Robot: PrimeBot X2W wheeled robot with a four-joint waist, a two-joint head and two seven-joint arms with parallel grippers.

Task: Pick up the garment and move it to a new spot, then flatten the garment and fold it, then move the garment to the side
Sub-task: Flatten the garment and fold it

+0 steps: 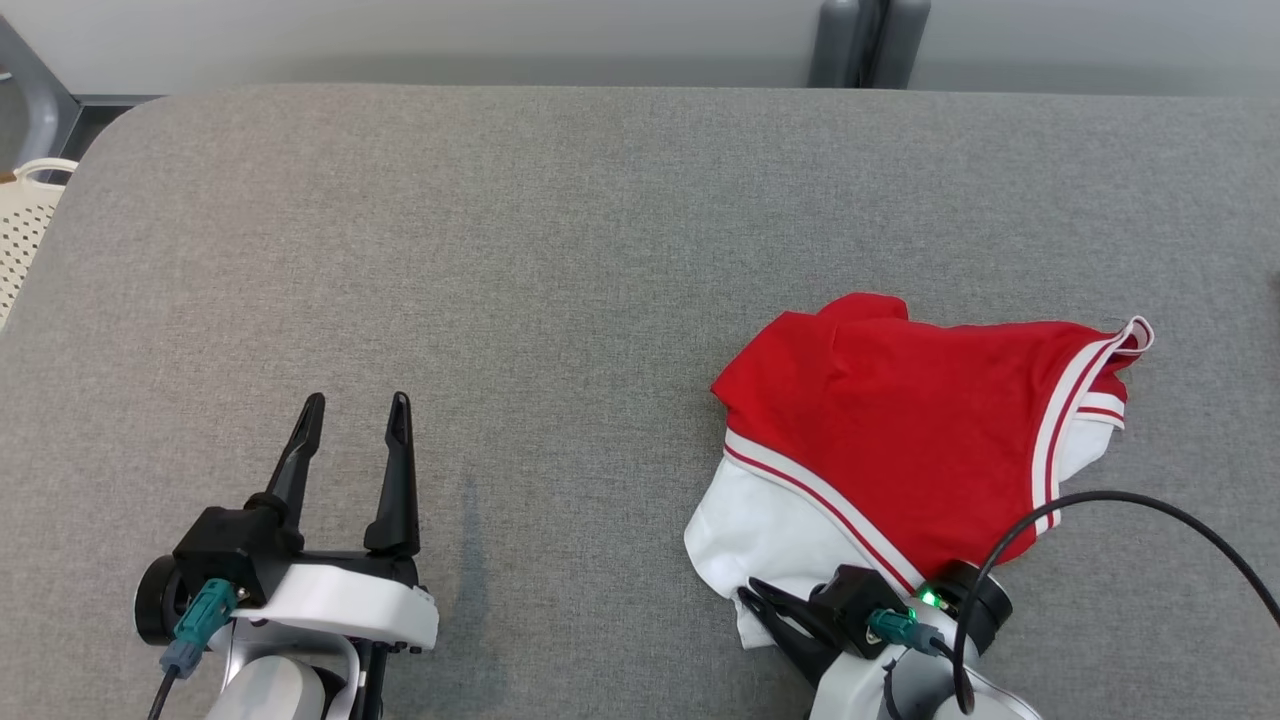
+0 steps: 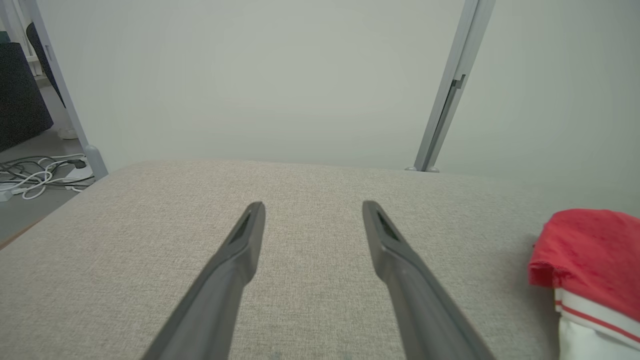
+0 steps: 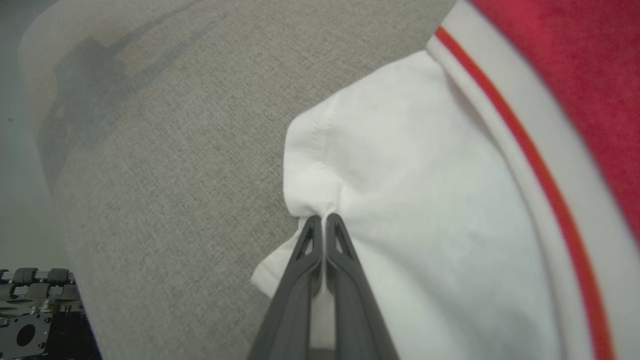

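Observation:
A red and white garment (image 1: 900, 430) lies crumpled on the right half of the grey padded table (image 1: 560, 250). Its white lower part (image 3: 425, 200) carries a red stripe. My right gripper (image 1: 752, 600) reaches the garment's near left corner from below and is shut on a pinch of the white cloth; the wrist view has the right gripper (image 3: 324, 220) with both fingers closed together on a gathered fold. My left gripper (image 1: 355, 415) hovers over the table at the lower left, open and holding nothing. In the left wrist view the left gripper (image 2: 312, 207) has spread fingers, with the garment (image 2: 590, 260) far right.
A cream perforated basket (image 1: 25, 225) stands beyond the table's left edge. Grey posts (image 1: 865, 40) rise behind the far edge. A black cable (image 1: 1100, 520) loops over my right wrist. Cables (image 2: 35, 175) lie on the floor past the table's left corner.

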